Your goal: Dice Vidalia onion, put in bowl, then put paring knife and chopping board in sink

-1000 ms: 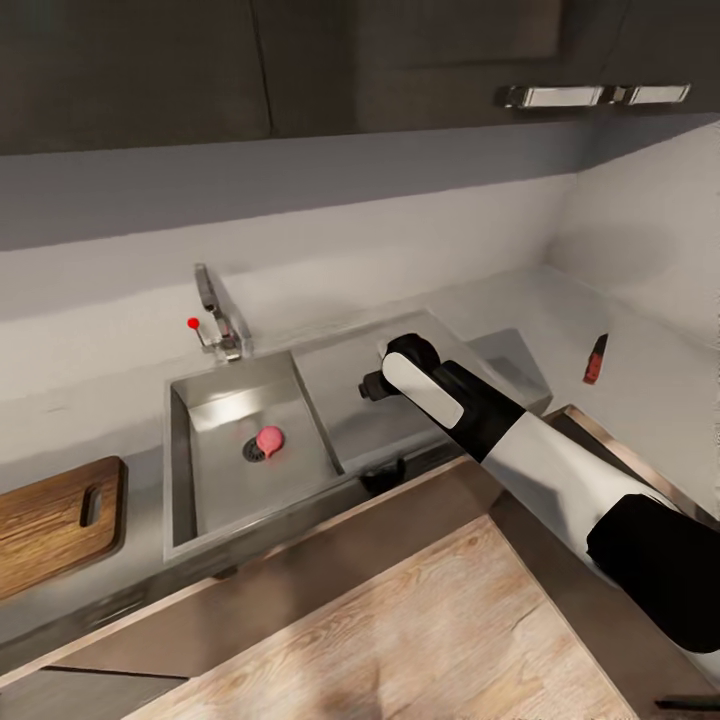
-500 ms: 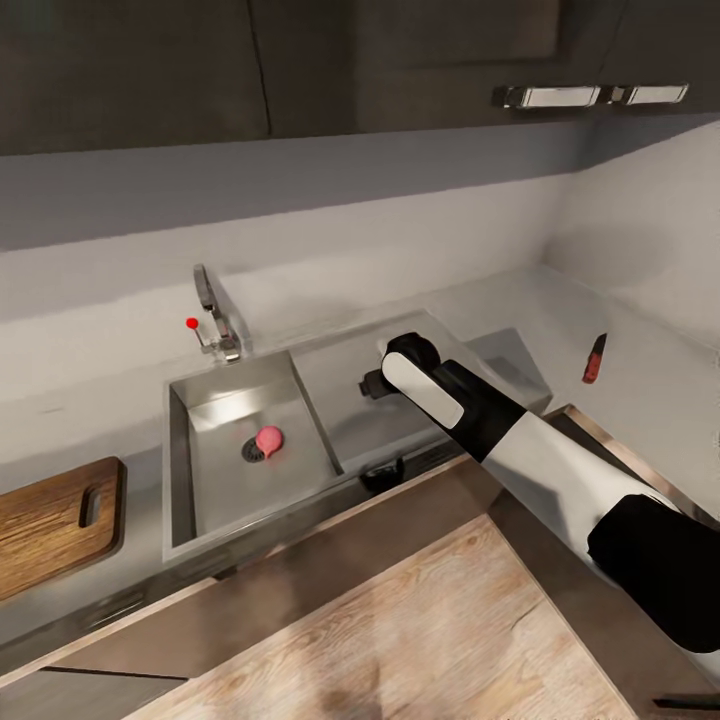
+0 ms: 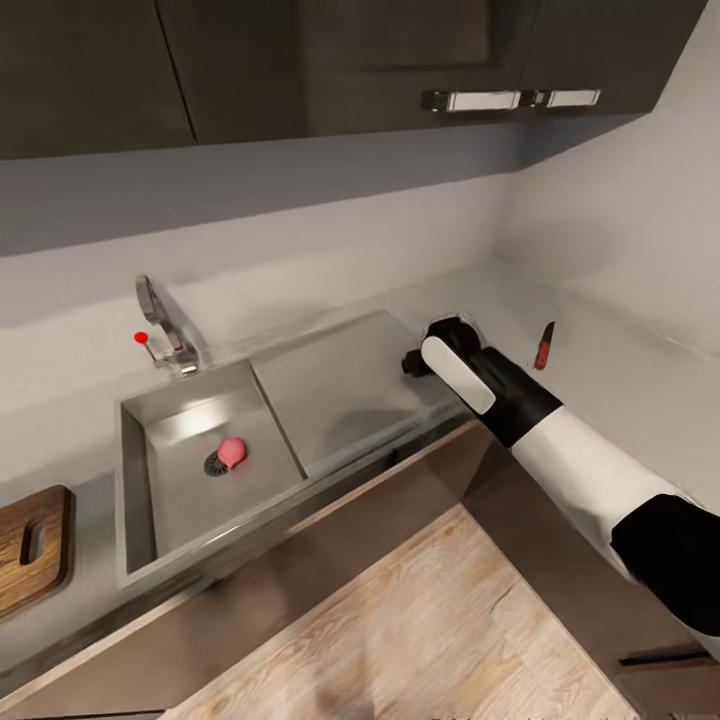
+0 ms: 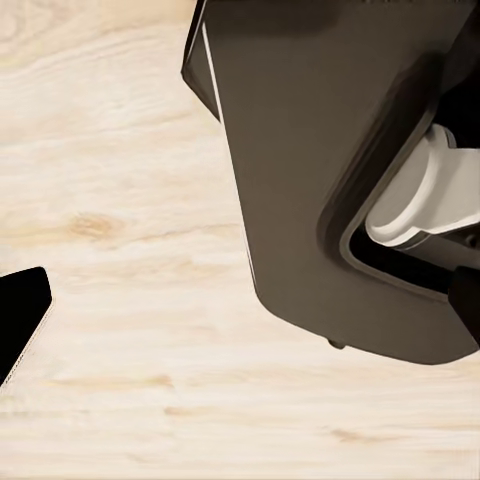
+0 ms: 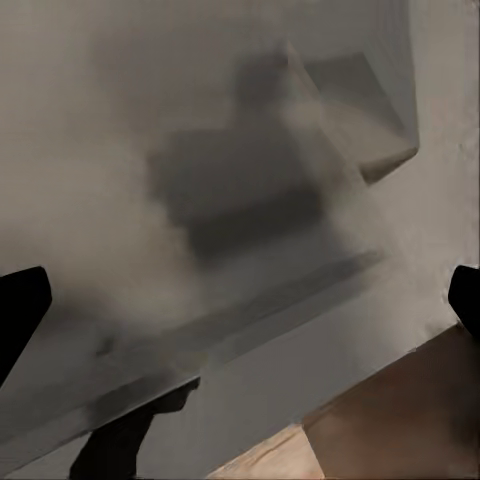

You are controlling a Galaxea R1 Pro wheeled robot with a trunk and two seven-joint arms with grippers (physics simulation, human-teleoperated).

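Note:
The pinkish Vidalia onion [image 3: 232, 451] lies beside the round drain in the steel sink [image 3: 180, 500], below the chrome tap [image 3: 162, 322]. A corner of the brown chopping board [image 3: 30, 545] shows at the far left of the grey countertop [image 3: 630, 390]. The paring knife [image 3: 543, 346], dark blade and red handle, lies on the countertop at the right. My right gripper [image 3: 412, 362] hovers over the drainboard's [image 3: 330, 385] right end, left of the knife; in the right wrist view the right gripper [image 5: 240, 300] is open and holds nothing. My left gripper [image 4: 240, 315] is open over wooden floor. The bowl is out of view.
Dark wall cabinets [image 3: 330, 60] with metal handles hang above the counter. A grey wall closes the corner at the right. Pale wood flooring [image 3: 420, 620] lies in front of the counter. The robot's dark base [image 4: 330, 180] sits near the left gripper.
The camera has swung right, so everything shifted left in the picture. My right gripper has moved right along the drainboard, closer to the paring knife. The onion has not moved.

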